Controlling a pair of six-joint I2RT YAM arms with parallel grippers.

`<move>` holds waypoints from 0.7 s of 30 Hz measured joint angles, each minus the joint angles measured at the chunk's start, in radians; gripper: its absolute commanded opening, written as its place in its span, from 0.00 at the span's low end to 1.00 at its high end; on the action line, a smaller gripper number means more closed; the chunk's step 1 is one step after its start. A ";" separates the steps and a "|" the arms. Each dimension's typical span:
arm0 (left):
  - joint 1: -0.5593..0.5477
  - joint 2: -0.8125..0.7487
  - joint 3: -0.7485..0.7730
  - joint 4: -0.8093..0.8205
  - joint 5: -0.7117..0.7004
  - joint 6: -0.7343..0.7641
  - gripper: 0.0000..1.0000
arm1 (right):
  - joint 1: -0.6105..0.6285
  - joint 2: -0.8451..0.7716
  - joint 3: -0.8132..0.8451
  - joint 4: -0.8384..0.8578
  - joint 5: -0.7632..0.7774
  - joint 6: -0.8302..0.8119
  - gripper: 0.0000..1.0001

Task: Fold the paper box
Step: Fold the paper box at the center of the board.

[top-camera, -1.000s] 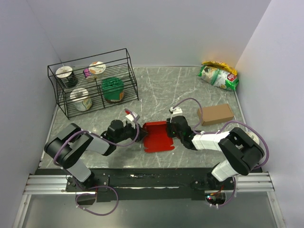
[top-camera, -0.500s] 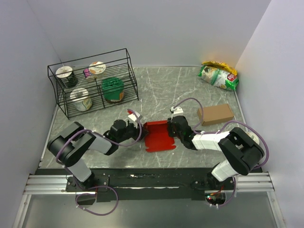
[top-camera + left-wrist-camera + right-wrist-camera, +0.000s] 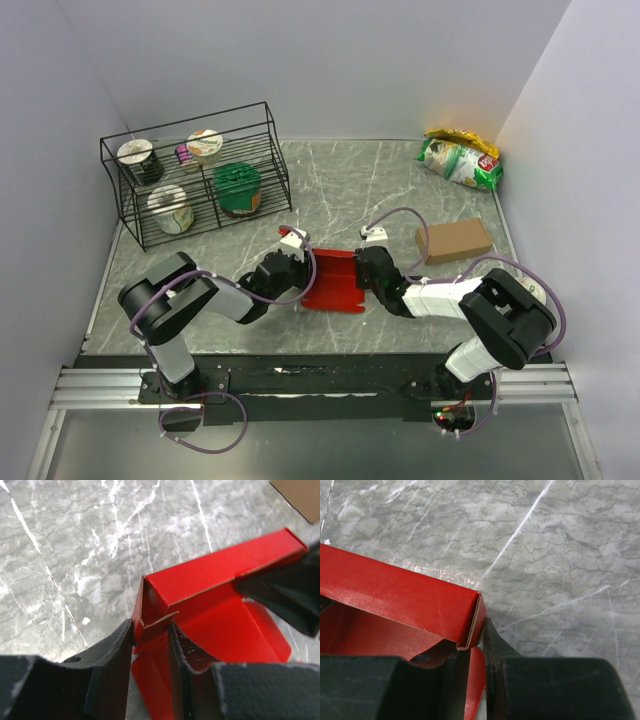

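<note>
Paper box [image 3: 330, 282] lies near the middle of the marble surface [image 3: 350, 190], its far wall raised. Left gripper [image 3: 150, 632] is at the box's 9 o'clock, pinching a corner flap. Right gripper [image 3: 476, 642] is at 3 o'clock, pressed together on the folded corner edge. From the paper box, brown cardboard box [image 3: 454, 241] at 2 o'clock, wire rack [image 3: 185, 122] at 10, snack bags [image 3: 460, 160] at 1, farthest.

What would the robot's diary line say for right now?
task: fold paper box | left gripper: pinching box's left corner | right gripper: pinching box's right corner | state: far wall standing up
</note>
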 measured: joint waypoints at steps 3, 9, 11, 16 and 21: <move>-0.011 0.013 0.020 -0.015 -0.045 -0.034 0.19 | 0.011 0.000 0.000 -0.006 0.023 0.017 0.19; -0.025 0.030 0.040 -0.025 -0.107 -0.122 0.17 | 0.024 0.000 0.016 -0.047 0.057 0.059 0.18; -0.026 0.038 0.050 -0.026 -0.119 -0.149 0.15 | 0.026 0.000 0.023 -0.063 0.069 0.074 0.18; -0.029 0.057 0.071 -0.026 -0.141 -0.174 0.10 | 0.028 -0.006 0.024 -0.081 0.077 0.095 0.18; -0.033 0.059 0.072 -0.026 -0.151 -0.158 0.29 | 0.028 -0.008 0.024 -0.085 0.077 0.100 0.19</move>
